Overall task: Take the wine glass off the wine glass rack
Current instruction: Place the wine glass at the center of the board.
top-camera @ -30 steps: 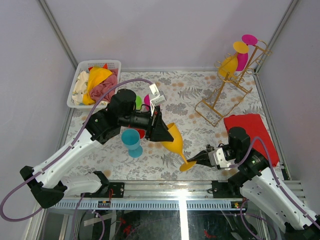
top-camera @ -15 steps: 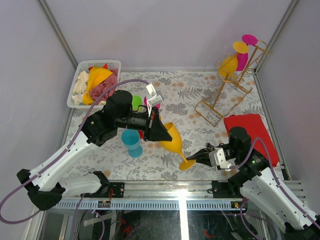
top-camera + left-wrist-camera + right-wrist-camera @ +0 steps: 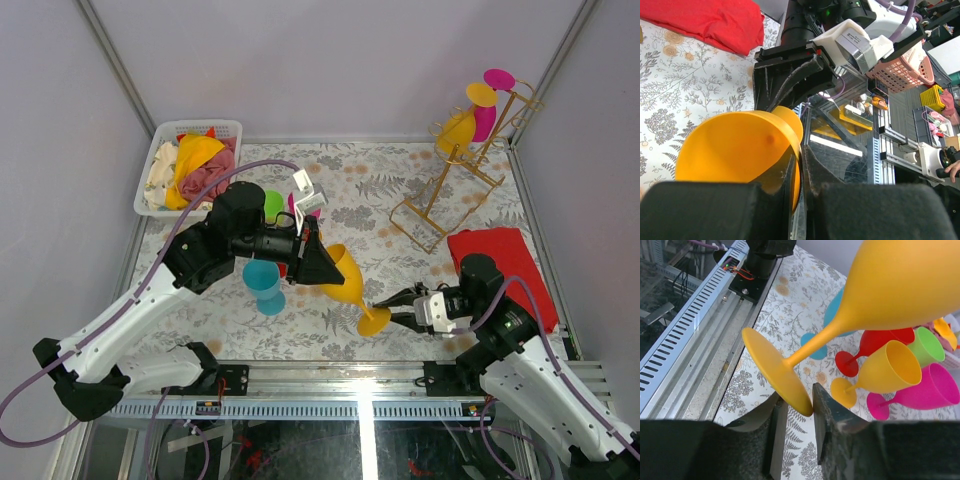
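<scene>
The orange wine glass [image 3: 346, 280] was off the rack [image 3: 440, 196] and lay tilted in the air over the lower middle of the table [image 3: 400, 170]. Its bowl pointed to the upper left and its foot to the lower right.

The left gripper [image 3: 318, 262] was clenched on the bowl. Its arm stretched from the lower left corner to the centre, with the wrist almost level and pointing right. The right gripper [image 3: 386, 308] came from the lower right on a bent arm and pointed left. The rim of the foot [image 3: 776, 374] sat between its fingers [image 3: 826, 412], but I cannot tell if they pressed it.

The rack stood at the upper right with a yellow glass [image 3: 458, 130] and a pink glass [image 3: 487, 116] hanging on it. A blue cup [image 3: 264, 284] stood just beside the left gripper.
</scene>
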`<state>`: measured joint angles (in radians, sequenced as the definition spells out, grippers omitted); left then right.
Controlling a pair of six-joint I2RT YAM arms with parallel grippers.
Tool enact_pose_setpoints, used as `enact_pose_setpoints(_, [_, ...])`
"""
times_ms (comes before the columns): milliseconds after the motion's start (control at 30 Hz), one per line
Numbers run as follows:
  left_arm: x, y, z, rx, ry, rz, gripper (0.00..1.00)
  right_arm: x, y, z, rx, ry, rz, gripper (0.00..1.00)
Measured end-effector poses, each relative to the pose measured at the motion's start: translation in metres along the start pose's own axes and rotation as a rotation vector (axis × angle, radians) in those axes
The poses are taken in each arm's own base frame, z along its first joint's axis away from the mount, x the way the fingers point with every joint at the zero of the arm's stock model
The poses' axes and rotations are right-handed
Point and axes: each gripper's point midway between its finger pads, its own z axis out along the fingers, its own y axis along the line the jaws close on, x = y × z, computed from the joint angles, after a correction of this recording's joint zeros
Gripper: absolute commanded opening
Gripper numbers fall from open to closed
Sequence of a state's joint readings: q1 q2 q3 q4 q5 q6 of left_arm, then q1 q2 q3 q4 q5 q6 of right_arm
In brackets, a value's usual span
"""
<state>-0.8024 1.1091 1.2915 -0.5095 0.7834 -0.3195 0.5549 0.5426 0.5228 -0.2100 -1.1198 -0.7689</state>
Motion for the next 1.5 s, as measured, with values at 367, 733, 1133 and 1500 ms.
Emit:
enact_pose_setpoints(367, [0.0,-0.001,0.0,0.002,0.001,0.001,0.0,0.01,-0.003,-0.003,0.043,0.048,0.053,0.47])
enact_pose_setpoints(733, [0.001,0.004,0.0,-0.025,-0.001,0.0,0.0,0.01,-0.01,-0.013,0.129,0.102,0.059,0.57])
enact_pose_setpoints(1133, [0.009,0.045,0.004,-0.247,0.047,-0.058,0.0,-0.024,-0.036,-0.042,0.377,0.102,-0.059,0.68])
enact_pose_setpoints(1500, [0.062,0.066,0.049,-0.456,0.246,0.037,0.0,-0.068,-0.097,-0.096,0.906,-0.116,0.115,0.86])
